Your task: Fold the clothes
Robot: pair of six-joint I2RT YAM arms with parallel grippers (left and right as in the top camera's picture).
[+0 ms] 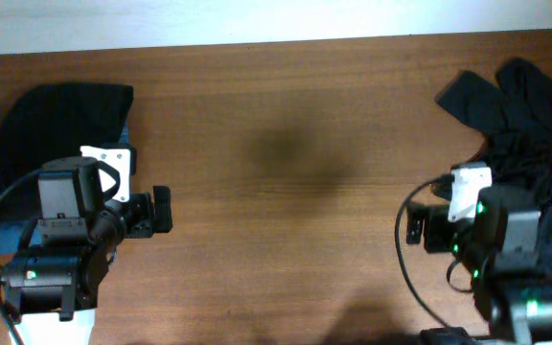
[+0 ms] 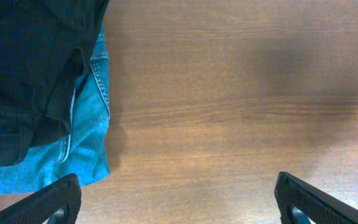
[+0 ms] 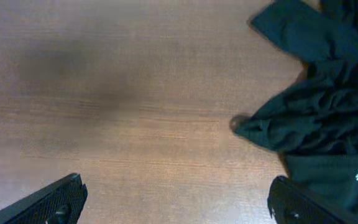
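Left wrist view, bottom edge: the left gripper (image 2: 178, 193) hangs with its fingers (image 2: 58, 199) spread to the two lower corners, with only bare table (image 2: 229, 112) between them. Further up, at the left of the frame, jeans (image 2: 89, 140) lie flat with a black garment (image 2: 23, 74) on top. The denim shows past the black on the right and below. This looks like a finished pile.

In the right wrist view the right gripper (image 3: 176, 193) is also wide apart and empty. Beyond it, at the right of the frame, a black heap (image 3: 316, 118) lies crumpled, with one corner poking toward the middle.

Overhead, the pile sits at upper left and the heap at upper right, partly under the right arm. Both grippers face the wide bare middle.

The step in hand seems to be fetching the next piece. That calls for the right gripper to reach the protruding corner, pinch a single layer and draw it out. The middle offers plenty of room for spreading. The table's far edge runs close behind the heap, and the heap reaches the right edge of the frame, so how much lies beyond cannot be told.
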